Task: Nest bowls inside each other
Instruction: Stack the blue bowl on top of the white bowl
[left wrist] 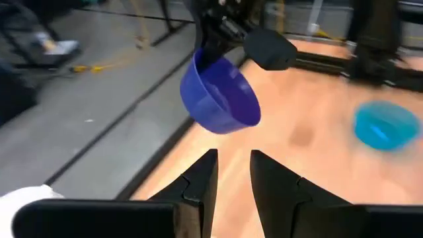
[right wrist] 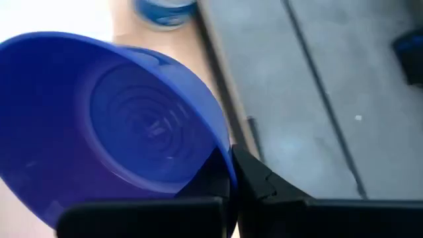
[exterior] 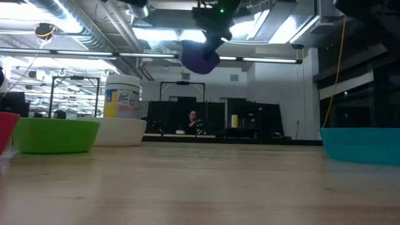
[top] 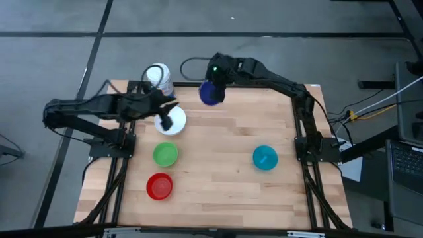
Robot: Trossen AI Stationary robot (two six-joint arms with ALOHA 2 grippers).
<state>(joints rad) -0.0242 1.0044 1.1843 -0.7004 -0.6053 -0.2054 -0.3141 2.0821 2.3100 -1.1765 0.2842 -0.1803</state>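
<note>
My right gripper (top: 215, 78) is shut on the dark blue bowl (top: 210, 93), which it holds high over the table's far edge; the low view shows the bowl (exterior: 200, 59) well above the tabletop. My left gripper (left wrist: 232, 173) stands open over the white bowl (top: 176, 123) with nothing between its fingers. The white bowl stands on its base beside the green bowl (top: 165, 154). The red bowl (top: 159, 186) sits near the front left, and the teal bowl (top: 265, 157) at the right. My right gripper pinches the dark blue bowl's rim (right wrist: 227, 160), one finger inside the bowl and one finger (right wrist: 264, 185) outside its wall. The fingers slant down from above. The bowl hangs tilted below them, lifted clear of the table.
A white canister with a blue label (top: 158, 78) stands at the far left, just behind the white bowl. Bare wood lies in the table's middle, between the green and teal bowls. The arm bases stand at the left and right edges.
</note>
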